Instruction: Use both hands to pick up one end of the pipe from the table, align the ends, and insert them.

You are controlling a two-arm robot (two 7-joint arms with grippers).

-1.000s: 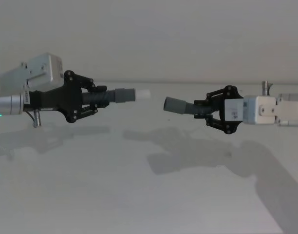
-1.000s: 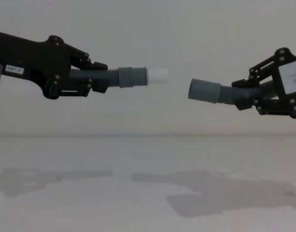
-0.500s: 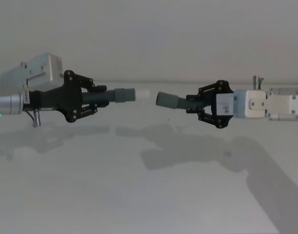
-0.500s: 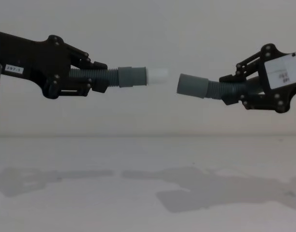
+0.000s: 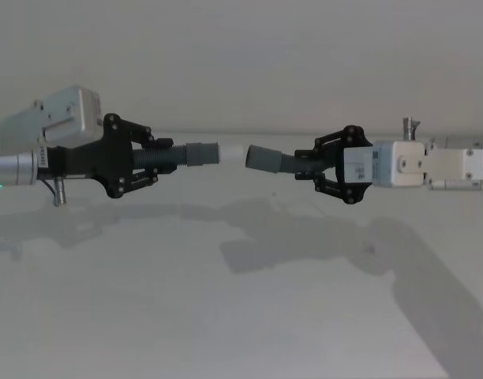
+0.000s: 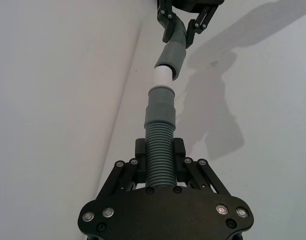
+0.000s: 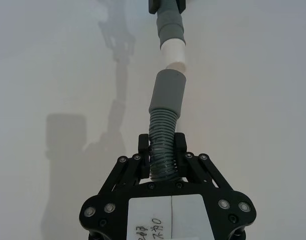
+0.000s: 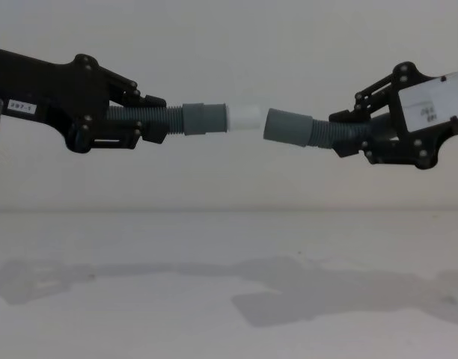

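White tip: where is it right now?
The white tip is held in the air above the table, mid-frame in the chest view, on the left end effector's hose, right at the mouth of the right hose's gray cuff.

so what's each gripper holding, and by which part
Left gripper grips the white-tipped hose by its ribbed body; right gripper grips the plain gray hose by its ribs.

Two hose pieces are showing above one desk [image 5: 226, 316]: one hose piece with a white tip [image 8: 191, 119] and one plain gray hose piece [image 8: 304, 131]. Two grippers are showing, each gripping one piece: the left gripper [image 8: 150, 120] and the right gripper [image 8: 349, 134].
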